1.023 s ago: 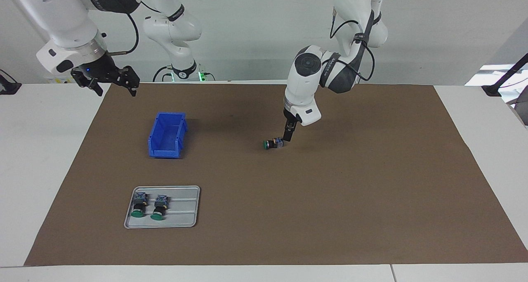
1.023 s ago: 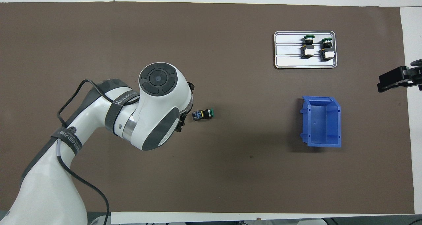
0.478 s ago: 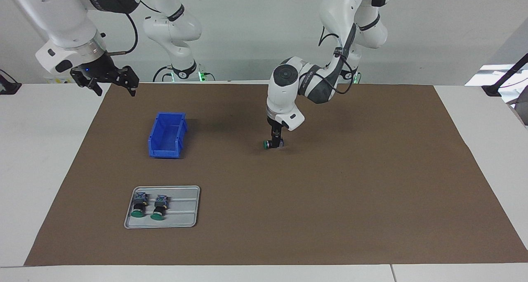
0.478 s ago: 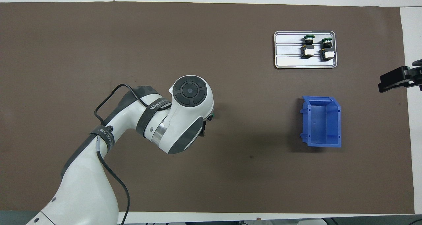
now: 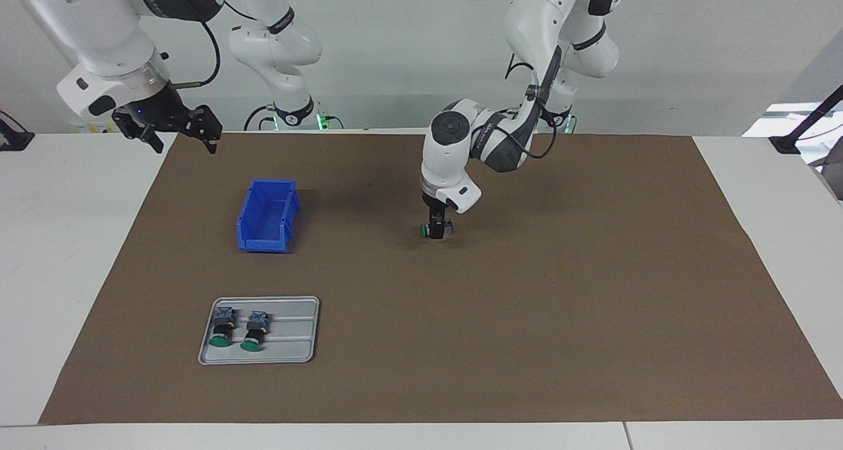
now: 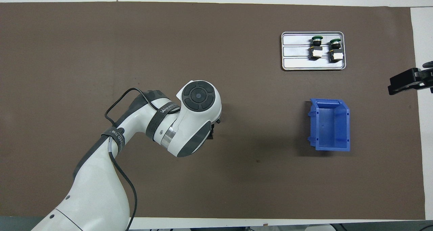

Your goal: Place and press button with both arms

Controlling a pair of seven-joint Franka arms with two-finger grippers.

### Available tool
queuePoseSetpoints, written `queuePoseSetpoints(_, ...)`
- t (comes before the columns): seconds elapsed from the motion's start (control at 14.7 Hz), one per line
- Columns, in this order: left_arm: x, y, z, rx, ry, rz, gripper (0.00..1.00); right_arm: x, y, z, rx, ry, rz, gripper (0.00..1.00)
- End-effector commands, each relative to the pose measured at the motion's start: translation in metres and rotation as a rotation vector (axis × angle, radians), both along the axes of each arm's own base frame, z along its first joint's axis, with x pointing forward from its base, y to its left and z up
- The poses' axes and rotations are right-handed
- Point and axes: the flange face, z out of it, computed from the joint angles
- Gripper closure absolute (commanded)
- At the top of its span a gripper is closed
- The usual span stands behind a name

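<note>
Brown paper matting [image 5: 527,305] covers most of the white table [image 5: 66,239], and I work in the middle of it. My left gripper [image 5: 435,230] is low down over the small push-button with the round green cap and black body [image 5: 425,230]. The button lies on its side on the mat, about halfway between my two arms. My two fingers are apart, one on each side of its body, so that I can squeeze it. I have not squeezed yet. From above, my own wrist hides almost all of the button.

My right gripper [image 5: 178,134] waits up in the air over the edge of the mat at the right arm's end, with its fingers apart too. I think it stays back so it will not bump me, and so it is ready to press the green cap.

The empty blue plastic bin [image 5: 267,216] sits toward the right arm's end. Farther from me than the bin is the flat grey metal tray [image 5: 309,305], with two more green-capped buttons [image 5: 221,328] lying side by side on it.
</note>
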Motion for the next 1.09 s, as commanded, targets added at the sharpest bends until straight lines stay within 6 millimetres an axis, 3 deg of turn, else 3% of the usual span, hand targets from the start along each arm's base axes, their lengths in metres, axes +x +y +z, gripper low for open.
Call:
queuePoseSetpoints(0.0,-0.0008,-0.0025,-0.0145,-0.005,-0.015,0.018,0.00,-0.0065,-0.0006,-0.0001,0.005,0.005,0.010,0.01)
queuePoseSetpoints(0.2,-0.0018,-0.0015,-0.0185,0.001,-0.009,0.023,0.04,-0.0065,-0.0006,-0.0001,0.005,0.005,0.010,0.01)
queuePoseSetpoints(0.34,-0.0001,-0.0032,-0.0150,-0.005,-0.015,0.029,0.30,-0.0065,-0.0006,-0.0001,0.005,0.005,0.010,0.01)
queuePoseSetpoints(0.55,0.0005,-0.0049,-0.0177,-0.009,-0.018,0.030,0.60,-0.0065,-0.0006,-0.0001,0.005,0.005,0.010,0.01)
queuePoseSetpoints(1.02,0.0046,-0.0049,-0.0151,-0.019,-0.030,0.037,0.84,-0.0065,-0.0006,-0.0001,0.005,0.005,0.010,0.01)
